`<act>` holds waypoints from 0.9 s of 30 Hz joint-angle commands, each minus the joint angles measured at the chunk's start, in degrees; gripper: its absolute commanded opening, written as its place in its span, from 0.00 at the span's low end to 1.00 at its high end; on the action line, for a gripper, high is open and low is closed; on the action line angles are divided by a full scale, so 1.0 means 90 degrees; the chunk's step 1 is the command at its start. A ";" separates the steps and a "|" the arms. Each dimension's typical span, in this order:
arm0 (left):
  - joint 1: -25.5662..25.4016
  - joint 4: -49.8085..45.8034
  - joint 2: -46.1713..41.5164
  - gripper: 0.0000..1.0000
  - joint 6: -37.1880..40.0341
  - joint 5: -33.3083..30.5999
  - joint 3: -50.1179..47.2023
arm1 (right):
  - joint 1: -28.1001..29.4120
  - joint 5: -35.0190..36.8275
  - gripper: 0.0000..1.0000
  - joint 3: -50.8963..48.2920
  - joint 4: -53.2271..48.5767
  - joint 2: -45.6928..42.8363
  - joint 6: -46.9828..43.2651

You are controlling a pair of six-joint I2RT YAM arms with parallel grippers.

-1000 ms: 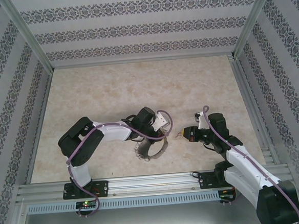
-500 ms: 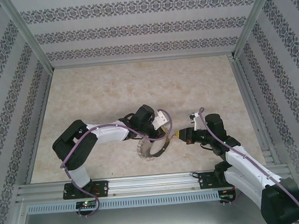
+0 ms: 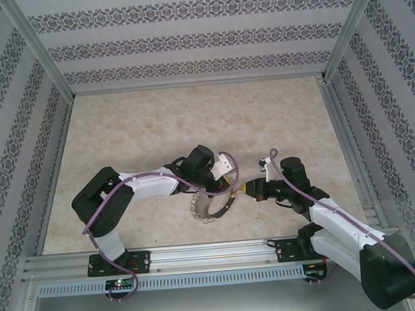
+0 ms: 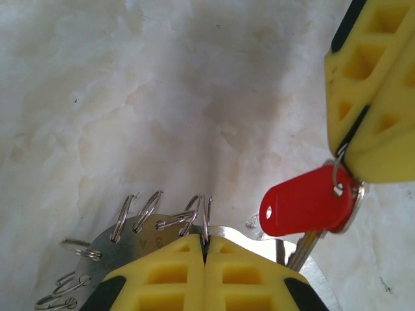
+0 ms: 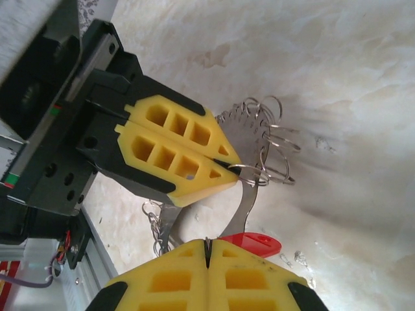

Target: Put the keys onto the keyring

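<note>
Left gripper (image 4: 205, 242) clamps the keyring (image 4: 133, 241); right gripper (image 5: 206, 241) pinches the red-headed key (image 4: 305, 208) just beside it. Threading onto a wire loop (image 4: 148, 208) likely comes next, needing fine alignment.

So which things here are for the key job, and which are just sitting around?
For the job:
- red key, pinched by the right gripper
- keyring, pinched by the left gripper

Just there:
- table
- patterned walls
- metal rail at the front
</note>
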 commanded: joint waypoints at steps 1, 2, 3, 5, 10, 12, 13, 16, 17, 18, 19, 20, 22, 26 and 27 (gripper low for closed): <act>-0.0068 -0.0043 -0.0261 0.00 0.0184 0.0087 0.0128 | 0.0083 -0.0153 0.00 0.0126 0.0263 0.0105 -0.0185; -0.0073 -0.0039 -0.0270 0.00 0.0184 0.0093 0.0122 | 0.0089 -0.0136 0.00 0.0159 0.0254 0.0148 -0.0193; -0.0068 -0.0031 -0.0281 0.00 0.0185 0.0091 0.0109 | 0.0107 -0.0131 0.00 0.0190 0.0253 0.0216 -0.0220; -0.0076 -0.0030 -0.0303 0.00 0.0212 0.0077 0.0109 | 0.0160 -0.0097 0.00 0.0251 0.0246 0.0310 -0.0277; -0.0076 -0.0087 -0.0387 0.00 0.0305 0.0003 0.0090 | 0.0247 0.0023 0.00 0.0448 0.0113 0.0376 -0.0531; -0.0076 -0.0146 -0.0429 0.00 0.0366 -0.0056 0.0111 | 0.0275 0.0252 0.00 0.0709 -0.0302 0.0384 -0.0820; -0.0074 -0.0159 -0.0446 0.00 0.0378 -0.0114 0.0101 | 0.0278 0.0447 0.00 0.0820 -0.0501 0.0351 -0.0964; -0.0069 -0.0157 -0.0541 0.00 0.0417 -0.0294 0.0055 | 0.0254 0.1175 0.00 0.0935 -0.1002 0.0134 -0.1048; -0.0076 -0.0154 -0.0571 0.00 0.0418 -0.0346 0.0050 | 0.0245 0.1260 0.00 0.0954 -0.1143 0.0075 -0.1064; -0.0074 -0.0157 -0.0598 0.00 0.0450 -0.0411 0.0036 | 0.0244 0.1465 0.00 0.0957 -0.1336 -0.0029 -0.1045; -0.0069 -0.0174 -0.0618 0.00 0.0474 -0.0492 0.0041 | 0.0244 0.1635 0.00 0.0946 -0.1490 -0.0160 -0.1010; -0.0075 -0.0186 -0.0632 0.00 0.0508 -0.0552 0.0045 | 0.0244 0.1744 0.00 0.0902 -0.1615 -0.0319 -0.0957; -0.0074 -0.0188 -0.0652 0.00 0.0562 -0.0668 0.0062 | 0.0220 0.2033 0.00 0.0837 -0.1864 -0.0670 -0.0819; -0.0072 -0.0188 -0.0616 0.00 0.0593 -0.0747 0.0118 | 0.0122 0.2114 0.00 0.0720 -0.2089 -0.1261 -0.0621; -0.0068 -0.0163 -0.0604 0.00 0.0594 -0.0760 0.0126 | 0.0087 0.2068 0.00 0.0704 -0.2089 -0.1320 -0.0581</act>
